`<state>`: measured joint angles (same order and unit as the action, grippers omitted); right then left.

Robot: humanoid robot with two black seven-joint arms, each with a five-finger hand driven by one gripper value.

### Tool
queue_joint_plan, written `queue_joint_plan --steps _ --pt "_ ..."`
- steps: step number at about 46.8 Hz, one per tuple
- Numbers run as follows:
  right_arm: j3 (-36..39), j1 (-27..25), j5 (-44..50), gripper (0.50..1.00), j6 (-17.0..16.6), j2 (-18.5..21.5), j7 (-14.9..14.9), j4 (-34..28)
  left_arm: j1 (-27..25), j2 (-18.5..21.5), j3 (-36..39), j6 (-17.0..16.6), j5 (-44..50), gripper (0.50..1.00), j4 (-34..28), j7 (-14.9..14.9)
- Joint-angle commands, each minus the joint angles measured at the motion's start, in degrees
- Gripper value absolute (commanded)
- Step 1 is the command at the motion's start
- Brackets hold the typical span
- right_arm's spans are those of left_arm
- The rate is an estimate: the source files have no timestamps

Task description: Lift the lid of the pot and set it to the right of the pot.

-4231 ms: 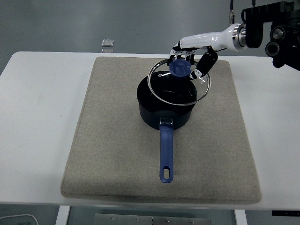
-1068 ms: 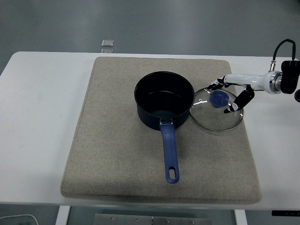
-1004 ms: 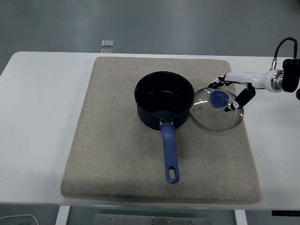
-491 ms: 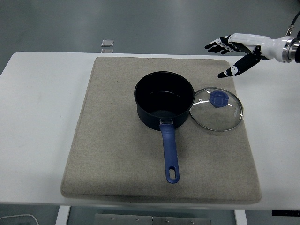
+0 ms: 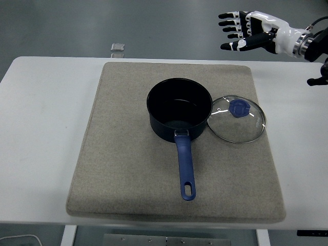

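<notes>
Head view: the glass lid (image 5: 237,119) lies flat on the mat (image 5: 128,169), touching the pot (image 5: 179,109) on its right. Likely stiff, breakable, slippery-rimmed; its blue knob (image 5: 239,107) is the sensible hold. The right hand (image 5: 246,29) hovers high, fingers spread, empty

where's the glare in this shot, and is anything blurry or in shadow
Head view: small bright glints on the glass lid near its blue knob; lighting is even and soft, with only a faint shadow at the pot base on the mat. Everything looks sharp, including the raised right hand.
</notes>
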<state>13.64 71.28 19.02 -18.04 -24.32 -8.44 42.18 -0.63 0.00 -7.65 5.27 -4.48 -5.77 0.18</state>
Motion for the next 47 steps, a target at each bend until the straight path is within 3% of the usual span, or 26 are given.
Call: queue_joint_plan --steps 1,21,25,47 --pt "-0.19 -0.27 -5.56 0.897 0.11 1.29 0.18 -2.80 0.02 0.00 0.00 0.00 0.00 1.000 0.06 0.00" --pt "-0.19 -4.31 -27.28 0.897 1.43 5.07 3.69 -8.08 0.02 0.00 0.00 0.00 0.00 1.000 0.05 0.00" --pt "-0.10 -4.93 -27.99 0.897 1.78 5.60 4.74 -8.52 0.02 0.00 0.00 0.00 0.00 1.000 -0.03 0.00" --pt "-0.10 -6.42 -27.81 0.919 2.48 6.22 4.39 -8.87 0.02 0.00 0.00 0.00 0.00 1.000 0.05 0.00"
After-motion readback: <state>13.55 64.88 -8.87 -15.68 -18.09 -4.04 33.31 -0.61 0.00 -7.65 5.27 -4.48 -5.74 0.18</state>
